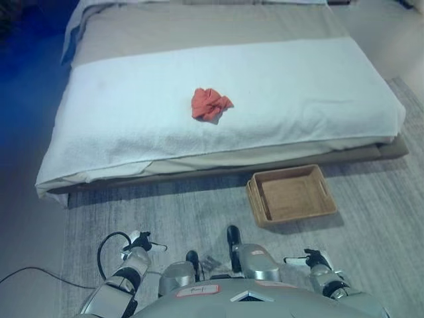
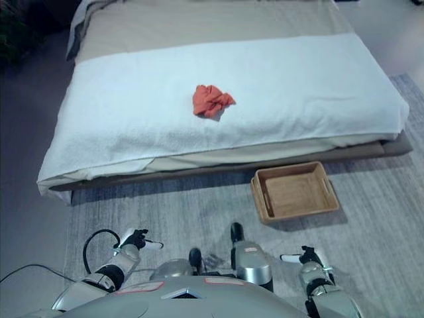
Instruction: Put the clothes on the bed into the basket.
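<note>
A crumpled red-orange cloth (image 1: 210,104) lies alone on the white blanket of the bed (image 1: 132,126), near its middle. A shallow tan basket (image 1: 291,195) stands empty on the grey rug just below the bed's front edge, right of centre. My left hand (image 1: 139,244) shows low at the lower left, fingers relaxed and holding nothing. My right hand (image 1: 310,260) sits low at the lower right, also empty with relaxed fingers. Both hands are far from the cloth and the basket.
The bed fills the upper half of the view, with a beige sheet (image 1: 199,30) beyond the white blanket and a fold of bedding at its far left corner. A grey rug (image 1: 185,212) covers the floor between me and the bed.
</note>
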